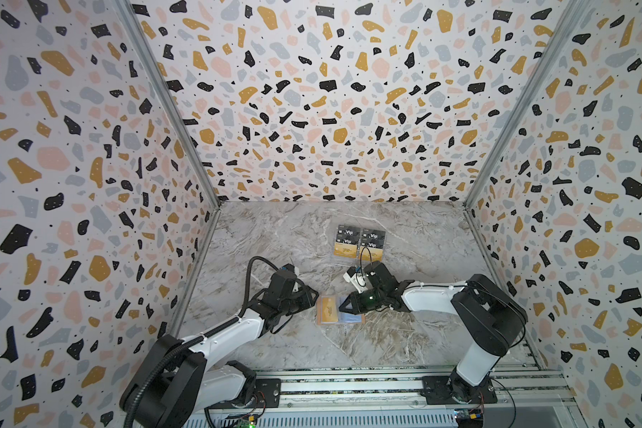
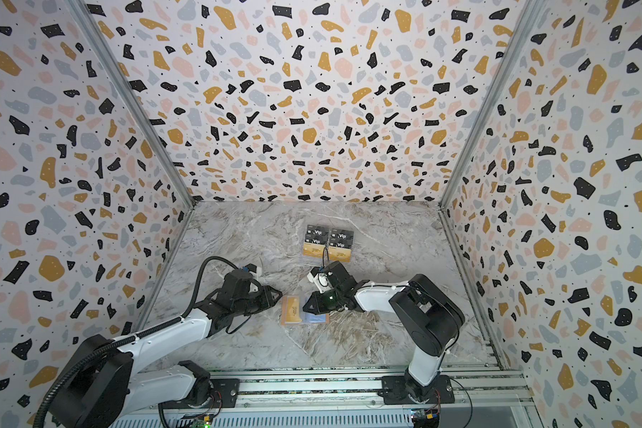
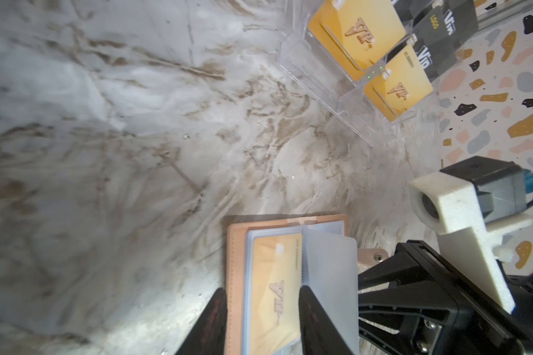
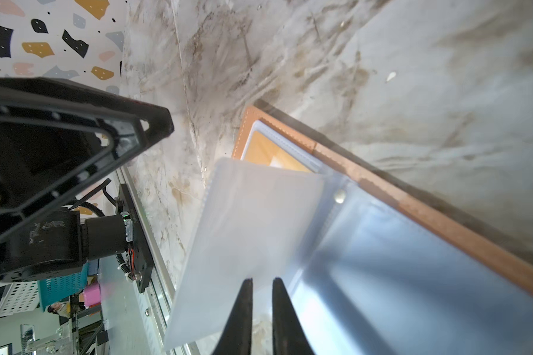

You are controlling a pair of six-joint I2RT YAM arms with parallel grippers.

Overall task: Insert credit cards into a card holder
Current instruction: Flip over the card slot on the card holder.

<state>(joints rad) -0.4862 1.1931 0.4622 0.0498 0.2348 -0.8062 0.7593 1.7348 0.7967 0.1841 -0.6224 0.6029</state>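
Right gripper (image 4: 262, 281) clamps card holder's (image 4: 413, 212) sleeve (image 4: 253, 221); left gripper (image 3: 262, 290), apart, straddles credit card (image 3: 274, 264).

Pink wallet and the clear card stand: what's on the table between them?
Nothing: in the left wrist view, only bare marble table lies between the pink wallet and the clear stand.

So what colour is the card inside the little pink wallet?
Gold-yellow, with darker VIP lettering. The card shows best in the left wrist view.
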